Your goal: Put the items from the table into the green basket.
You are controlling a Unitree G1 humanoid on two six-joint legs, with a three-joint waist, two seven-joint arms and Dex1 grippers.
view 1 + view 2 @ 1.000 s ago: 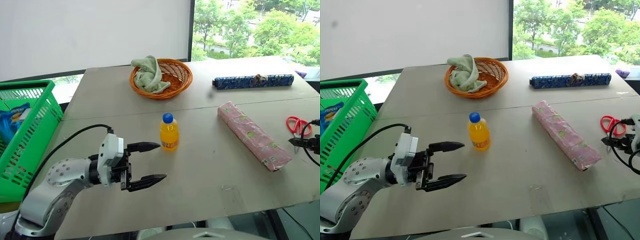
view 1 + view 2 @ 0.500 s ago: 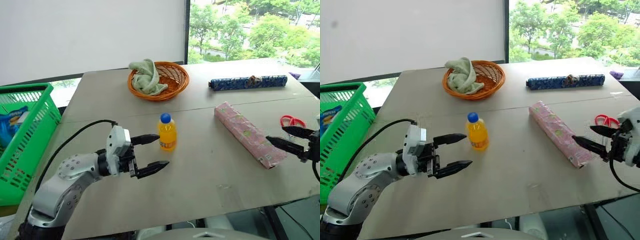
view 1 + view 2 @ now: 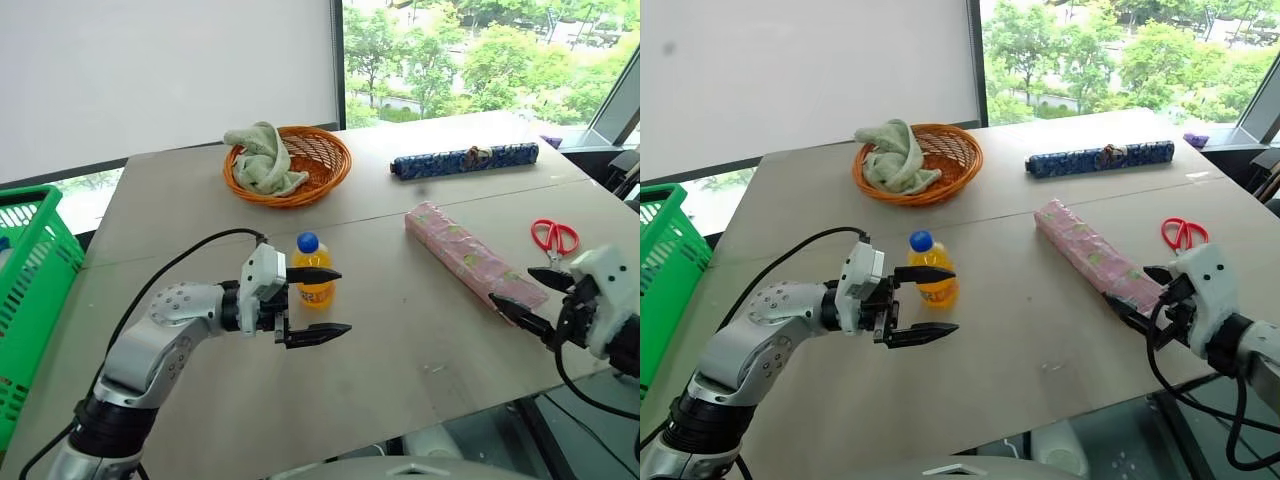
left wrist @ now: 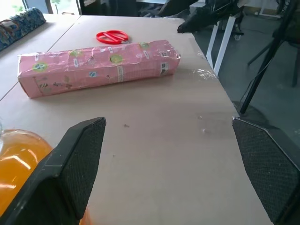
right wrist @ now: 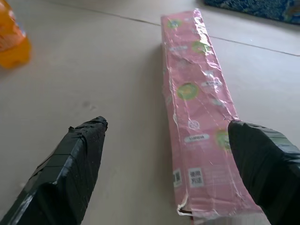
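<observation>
Here, orange wicker bowl [image 3: 288, 166] holding green cloth [image 3: 258, 156], both hands [image 3: 308, 303] [image 3: 530, 297] open, empty.

1. The left tool [image 4: 168, 173] has its two black fingers [image 4: 77, 159] spread wide apart over the bare surface [image 4: 164, 117].
2. The orange bottle [image 4: 21, 161] sits just beside one finger.
3. The pink package [image 4: 98, 65] lies flat ahead.
4. The red scissors [image 4: 112, 36] lie past the package.
</observation>
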